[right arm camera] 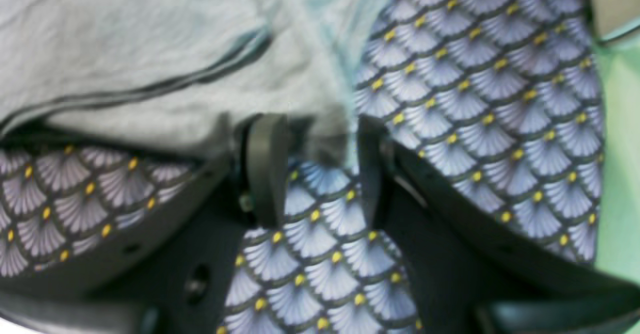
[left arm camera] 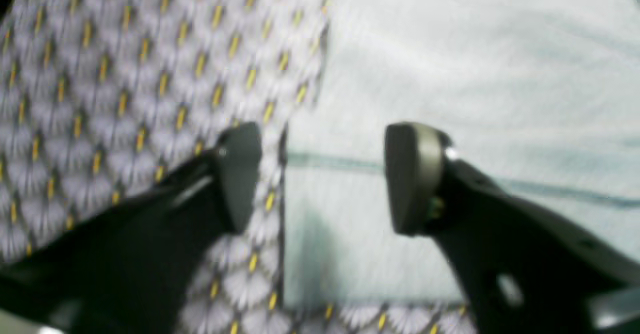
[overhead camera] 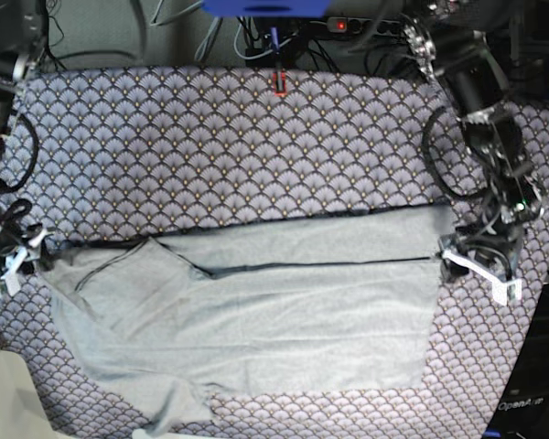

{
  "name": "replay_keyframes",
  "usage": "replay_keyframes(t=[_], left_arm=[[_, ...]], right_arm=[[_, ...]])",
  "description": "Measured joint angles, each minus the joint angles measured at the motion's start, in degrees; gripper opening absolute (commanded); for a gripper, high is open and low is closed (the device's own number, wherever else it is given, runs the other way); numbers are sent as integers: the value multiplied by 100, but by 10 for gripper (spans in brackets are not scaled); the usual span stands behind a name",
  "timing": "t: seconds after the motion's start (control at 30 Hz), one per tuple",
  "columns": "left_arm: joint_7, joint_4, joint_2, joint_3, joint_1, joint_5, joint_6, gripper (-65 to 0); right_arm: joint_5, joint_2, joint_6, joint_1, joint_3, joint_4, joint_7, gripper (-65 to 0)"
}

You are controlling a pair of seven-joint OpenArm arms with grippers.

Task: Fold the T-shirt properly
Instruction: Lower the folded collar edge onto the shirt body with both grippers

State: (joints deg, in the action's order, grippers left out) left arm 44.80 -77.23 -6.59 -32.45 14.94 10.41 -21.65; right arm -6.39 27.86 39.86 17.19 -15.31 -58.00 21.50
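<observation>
Left end effector (left arm camera: 322, 179): black fingers spread apart, nothing between them, hovering over the side edge of the light heather-grey knit T-shirt (overhead camera: 256, 320) at the right of the scene. Looks like a release, though I can only judge that. Right end effector (right arm camera: 315, 169): fingers part-way apart at the shirt's far-left corner; a wad of grey cloth sits at the fingertips, but too blurred to tell whether it is pinched or merely touching.

The shirt lies spread across the near half of the purple-grey scallop-patterned cloth (overhead camera: 238, 146) covering the worktop. One fold seems made: a dark-trimmed hem edge runs left to right across the upper part, lying on the body. The left sleeve area is rumpled; the near edge is ragged and uneven.

Left to do, I judge: sides in, another fold, smoothing.
</observation>
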Motion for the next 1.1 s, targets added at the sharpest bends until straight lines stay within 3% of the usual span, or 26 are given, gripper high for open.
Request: replay_keyframes(t=[0.1, 0.17, 0.37, 0.63, 0.73, 1.1], left_arm=[[50, 151, -11, 42, 254, -4, -2, -108], [42, 177, -55, 203, 319, -13, -2, -76], [35, 177, 153, 254, 297, -57, 63, -145], [24, 232, 498, -295, -26, -114, 83, -147], [-354, 413, 463, -402, 17, -74, 448, -147], [-1263, 1930, 334, -411, 409, -70, 557, -147]], right_arm=[[-140, -153, -7, -90, 50, -542, 59, -400], [-125, -282, -238, -87, 37, -774, 131, -401], [-92, -605, -216, -127, 55, -1187, 334, -401], [-92, -612, -61, -168, 61, -1178, 369, -402], [-92, -608, -61, -166, 59, -1176, 374, -402], [-90, -608, -46, -267, 59, -1176, 341, -402]])
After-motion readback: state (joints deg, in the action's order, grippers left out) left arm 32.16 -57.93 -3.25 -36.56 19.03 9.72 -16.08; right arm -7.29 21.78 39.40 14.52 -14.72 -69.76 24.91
